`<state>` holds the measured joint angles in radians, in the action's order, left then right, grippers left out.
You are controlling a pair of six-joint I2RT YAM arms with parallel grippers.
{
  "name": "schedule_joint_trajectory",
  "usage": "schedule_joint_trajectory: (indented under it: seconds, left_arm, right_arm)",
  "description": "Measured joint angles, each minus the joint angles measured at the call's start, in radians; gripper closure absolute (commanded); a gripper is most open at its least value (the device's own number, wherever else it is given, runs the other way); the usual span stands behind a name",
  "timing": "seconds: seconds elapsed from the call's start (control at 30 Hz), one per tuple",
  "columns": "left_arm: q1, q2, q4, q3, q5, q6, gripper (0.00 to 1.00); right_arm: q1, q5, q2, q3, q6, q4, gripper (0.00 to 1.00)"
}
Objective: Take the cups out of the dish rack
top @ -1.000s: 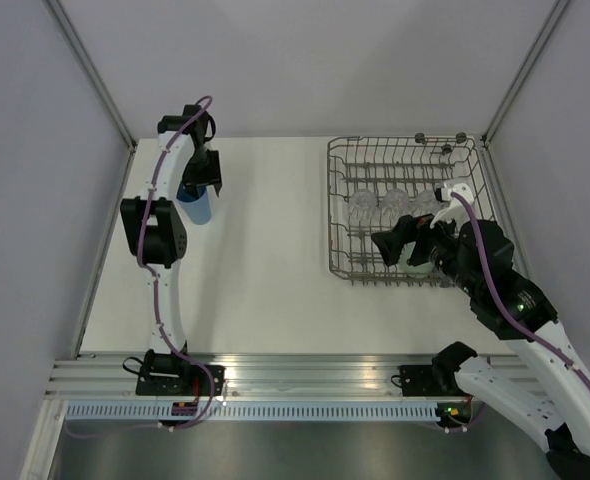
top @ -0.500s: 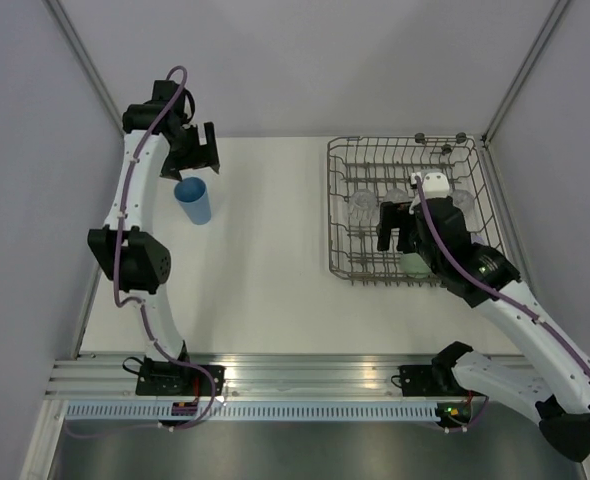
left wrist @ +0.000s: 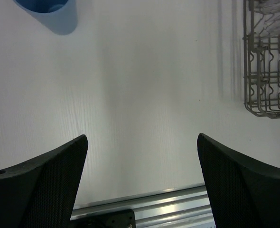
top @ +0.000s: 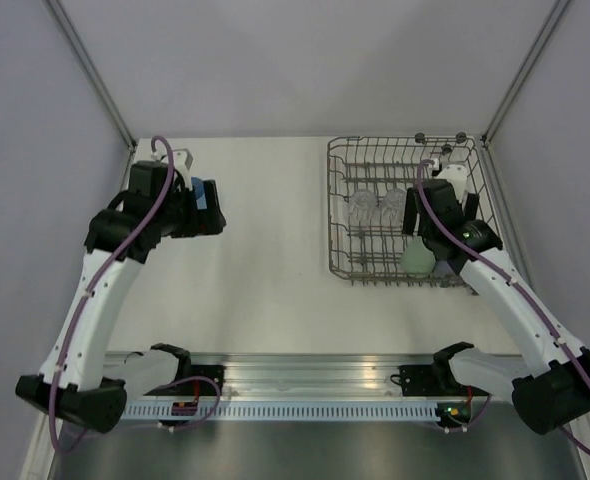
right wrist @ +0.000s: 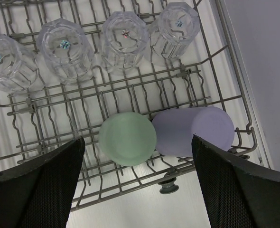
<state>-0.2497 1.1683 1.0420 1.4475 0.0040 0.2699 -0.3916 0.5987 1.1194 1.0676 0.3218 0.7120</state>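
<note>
The blue cup (top: 200,192) stands on the table at the back left, mostly hidden by my left gripper (top: 213,210); its rim shows at the top left of the left wrist view (left wrist: 47,5). My left gripper (left wrist: 141,137) is open and empty, above the table. The dish rack (top: 400,141) holds a pale green cup (right wrist: 127,138) upside down, a lilac cup (right wrist: 194,130) on its side, and four clear glasses (right wrist: 64,50) in a row. My right gripper (right wrist: 137,140) is open and empty, above the green cup (top: 416,258).
The rack's corner shows at the right of the left wrist view (left wrist: 268,57). A metal rail (top: 305,375) runs along the table's near edge. Grey walls close in the left, back and right. A small black wheel (right wrist: 168,187) sits on the rack's near edge.
My left gripper has left the blue cup standing at the back left and swung nearer and higher. My right gripper has moved right and back over the rack, open throughout.
</note>
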Motion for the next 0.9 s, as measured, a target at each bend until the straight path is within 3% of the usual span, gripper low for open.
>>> schedule_joint_trajectory:
  seconds: [0.2,0.47,0.9]
  left_arm:
    - [-0.066,-0.28,-0.093,-0.292,-0.004,0.029,0.0]
    - [-0.066,-0.552,-0.193,-0.508,0.004,0.029,0.0]
    - [-0.078,-0.566,-0.264,-0.555,0.044,0.029,0.0]
  right_arm:
    - [0.07,-0.051,0.026,-0.027,0.004,-0.021,0.02]
    - [0.158,-0.213,0.068,-0.07,0.004,-0.048,0.04]
    - [0.173,-0.27,0.175,-0.08,-0.006,-0.053,0.12]
